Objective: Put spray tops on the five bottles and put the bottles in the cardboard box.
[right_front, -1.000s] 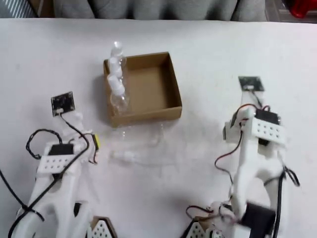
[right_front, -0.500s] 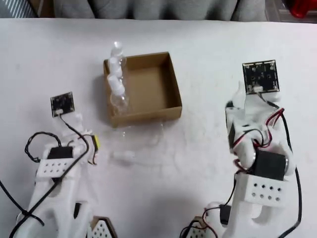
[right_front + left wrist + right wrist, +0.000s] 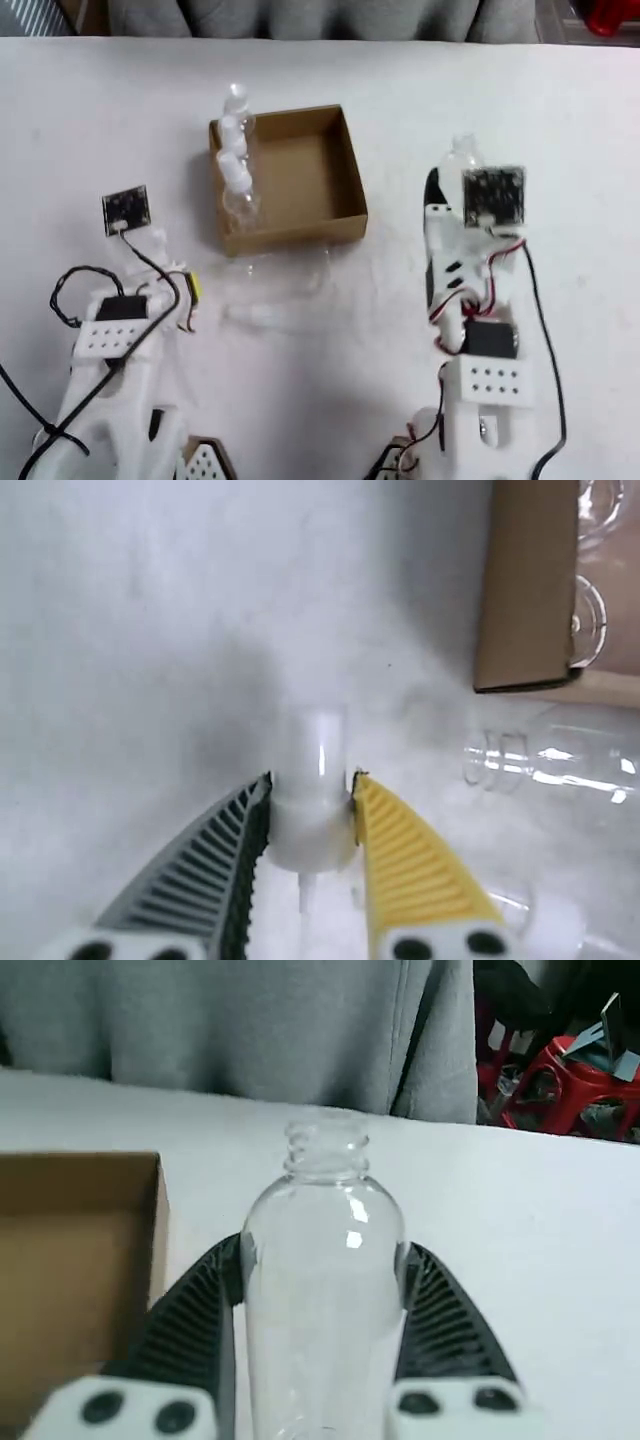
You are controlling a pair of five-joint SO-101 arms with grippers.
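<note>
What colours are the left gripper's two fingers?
Left gripper: one grey finger, one yellow; left wrist view.

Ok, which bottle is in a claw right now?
The uncapped clear bottle gripped by the right claw. The capped bottles sit in the cardboard box, and the remaining bottle lies on the table.

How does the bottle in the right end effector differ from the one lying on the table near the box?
The held bottle stands upright; the table bottle lies on its side. The held bottle is clamped in the right end effector; the table bottle lies free by the cardboard box. Both are clear, with no spray top.
</note>
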